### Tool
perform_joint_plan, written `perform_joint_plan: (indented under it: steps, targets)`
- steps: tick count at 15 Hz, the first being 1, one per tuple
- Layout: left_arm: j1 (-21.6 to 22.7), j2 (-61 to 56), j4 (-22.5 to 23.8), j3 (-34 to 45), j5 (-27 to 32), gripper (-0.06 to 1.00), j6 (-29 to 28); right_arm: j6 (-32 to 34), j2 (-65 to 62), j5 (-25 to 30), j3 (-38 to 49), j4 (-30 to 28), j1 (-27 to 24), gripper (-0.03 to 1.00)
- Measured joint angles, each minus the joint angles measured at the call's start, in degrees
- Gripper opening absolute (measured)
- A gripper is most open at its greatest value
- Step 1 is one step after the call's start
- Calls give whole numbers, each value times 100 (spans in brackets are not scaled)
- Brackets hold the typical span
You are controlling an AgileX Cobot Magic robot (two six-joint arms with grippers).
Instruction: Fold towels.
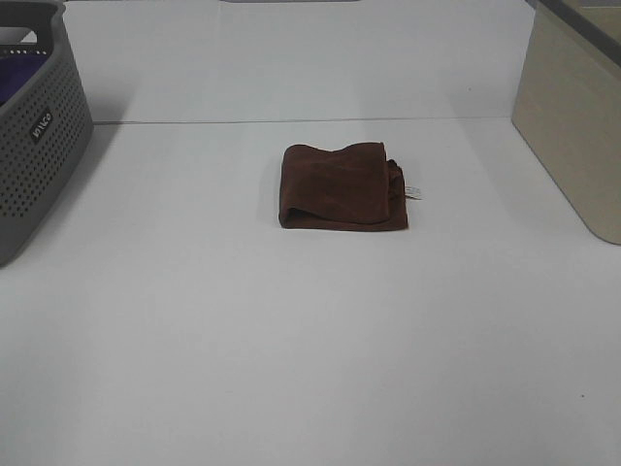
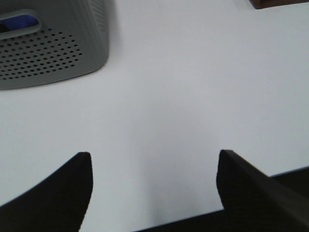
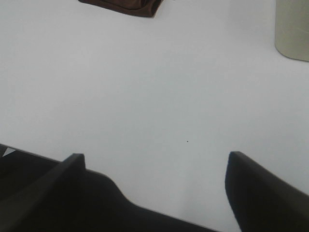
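A dark reddish-brown towel (image 1: 342,186) lies folded into a small rectangle near the middle of the white table, with a small white label tag (image 1: 413,190) at its right edge. A corner of it shows in the left wrist view (image 2: 280,3) and an edge in the right wrist view (image 3: 123,7). Neither arm shows in the exterior high view. My left gripper (image 2: 153,162) is open and empty over bare table, far from the towel. My right gripper (image 3: 155,162) is open and empty over bare table, also apart from the towel.
A grey perforated basket (image 1: 34,126) with purple cloth inside stands at the left edge; it also shows in the left wrist view (image 2: 48,53). A beige bin (image 1: 572,116) stands at the right edge and shows in the right wrist view (image 3: 292,29).
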Motion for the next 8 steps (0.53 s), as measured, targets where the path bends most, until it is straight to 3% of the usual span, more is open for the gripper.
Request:
perform_joint_plan:
  steps: [5,8]
  targets:
    - [195,-940,0,0,0,67,0,0,-642,-6,0,0,-642,77]
    - [195,-1094,0,0,0,67,0,0,-1238,0,0,6,-728,77]
